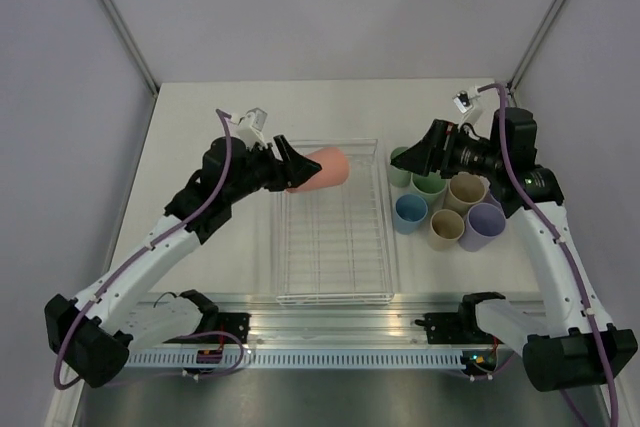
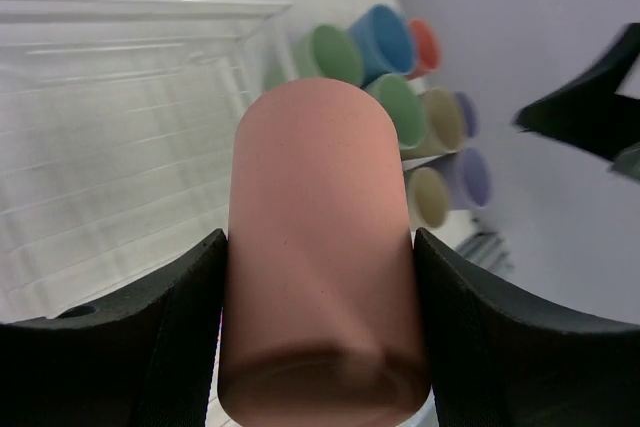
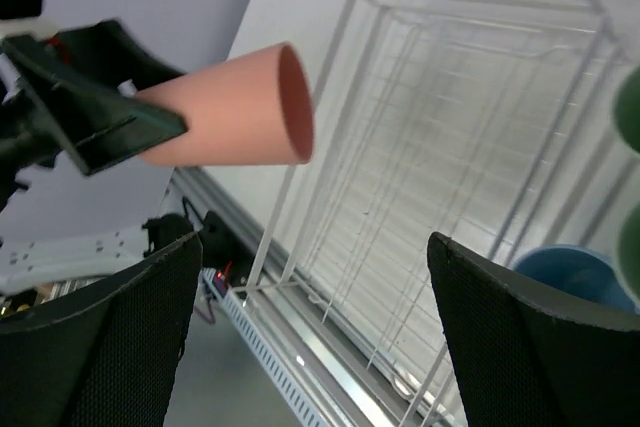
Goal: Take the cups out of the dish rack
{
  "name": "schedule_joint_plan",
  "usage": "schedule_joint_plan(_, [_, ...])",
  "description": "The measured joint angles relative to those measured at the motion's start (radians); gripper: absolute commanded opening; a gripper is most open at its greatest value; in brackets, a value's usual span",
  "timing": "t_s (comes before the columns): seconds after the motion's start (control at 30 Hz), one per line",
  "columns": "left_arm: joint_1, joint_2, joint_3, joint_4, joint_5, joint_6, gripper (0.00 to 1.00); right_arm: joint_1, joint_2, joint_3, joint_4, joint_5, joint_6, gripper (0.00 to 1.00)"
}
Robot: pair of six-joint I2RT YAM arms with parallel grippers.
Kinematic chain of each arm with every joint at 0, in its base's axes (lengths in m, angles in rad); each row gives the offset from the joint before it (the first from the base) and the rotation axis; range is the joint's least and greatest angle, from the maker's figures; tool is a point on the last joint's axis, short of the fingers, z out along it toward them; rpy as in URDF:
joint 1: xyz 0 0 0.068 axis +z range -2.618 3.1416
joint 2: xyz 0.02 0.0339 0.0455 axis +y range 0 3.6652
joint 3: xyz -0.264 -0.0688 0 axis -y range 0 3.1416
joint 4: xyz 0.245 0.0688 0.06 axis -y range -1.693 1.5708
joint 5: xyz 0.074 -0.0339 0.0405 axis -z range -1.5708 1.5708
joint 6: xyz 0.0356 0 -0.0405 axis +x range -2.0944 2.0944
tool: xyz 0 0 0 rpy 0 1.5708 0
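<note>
My left gripper is shut on a salmon pink cup, which lies on its side in the air over the far end of the white wire dish rack. In the left wrist view the pink cup fills the gap between both black fingers. No other cup shows inside the rack. Several cups stand grouped on the table right of it: green, blue, beige and lavender. Above that group my right gripper hangs open and holds nothing; its camera sees the pink cup and the rack.
White walls enclose the table on three sides. A metal rail with the arm bases runs along the near edge. Bare table lies left of the rack. The cup group includes an orange one at the back.
</note>
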Motion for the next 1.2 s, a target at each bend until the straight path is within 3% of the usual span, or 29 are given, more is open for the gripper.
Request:
schedule_joint_plan(0.1, [0.079,0.003,-0.088,0.214,0.167,-0.101,0.02,0.052,-0.010,-0.047,0.078,-0.089,0.029,0.98])
schedule_joint_plan(0.23, [0.144,0.085,-0.240,0.619,0.384,-0.322,0.02,0.130,-0.040,-0.144,0.220,-0.159,0.105,0.98])
schedule_joint_plan(0.4, [0.163,0.227,-0.320,0.967,0.513,-0.558,0.02,0.210,-0.043,-0.201,0.296,-0.176,0.142,0.98])
schedule_joint_plan(0.53, [0.163,0.290,-0.325,1.149,0.587,-0.675,0.02,0.243,-0.042,-0.204,0.322,-0.174,0.143,0.97])
schedule_joint_plan(0.7, [0.163,0.300,-0.325,1.246,0.651,-0.729,0.02,0.259,-0.019,-0.174,0.276,-0.144,0.087,0.97])
schedule_joint_plan(0.9, [0.163,0.300,-0.325,1.247,0.696,-0.732,0.02,0.261,-0.007,-0.099,0.186,-0.099,-0.003,0.96])
schedule_joint_plan(1.2, [0.157,0.310,-0.331,1.238,0.711,-0.732,0.02,0.297,-0.022,-0.130,0.297,-0.132,0.046,0.87])
